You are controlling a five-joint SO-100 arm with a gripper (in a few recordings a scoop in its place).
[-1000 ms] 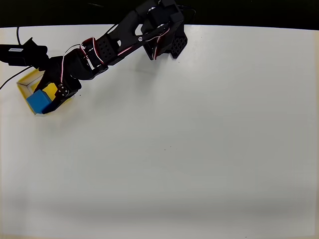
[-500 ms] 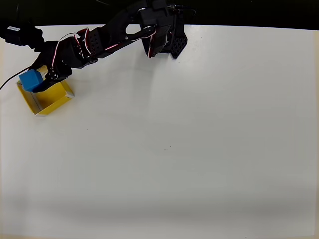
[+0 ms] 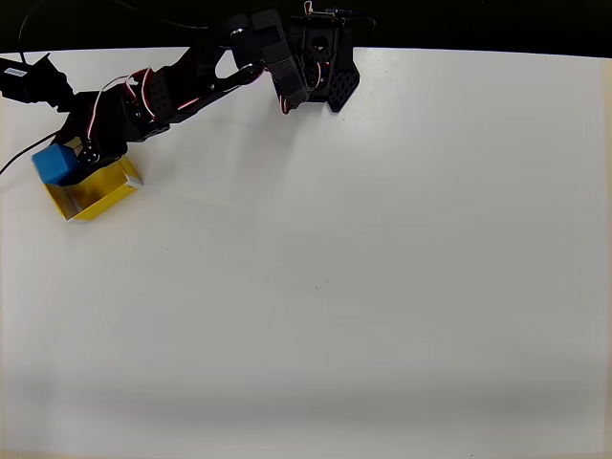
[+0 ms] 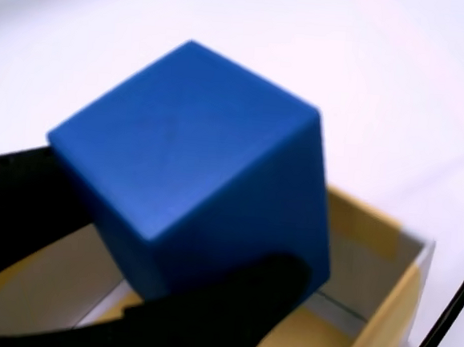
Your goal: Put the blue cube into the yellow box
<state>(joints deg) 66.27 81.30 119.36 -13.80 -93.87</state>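
At the table's far left in the overhead view, the blue cube (image 3: 56, 163) hangs over the upper left corner of the yellow box (image 3: 96, 196). My black gripper (image 3: 65, 161) is shut on it. In the wrist view the blue cube (image 4: 201, 163) is large and close, tilted, clamped between my black fingers (image 4: 229, 310). Below and behind it the yellow box (image 4: 368, 329) shows its pale rim and inner floor.
The arm's black base (image 3: 320, 72) stands at the table's back edge, and the arm stretches left from it. A black cable (image 3: 14, 163) runs at the far left edge beside the box. White tabletop (image 3: 382, 287) spreads to the right and front.
The cube was higher, over the box's front left corner a second ago. The gripper brought it down and back, and slightly left, over the box's upper left corner.
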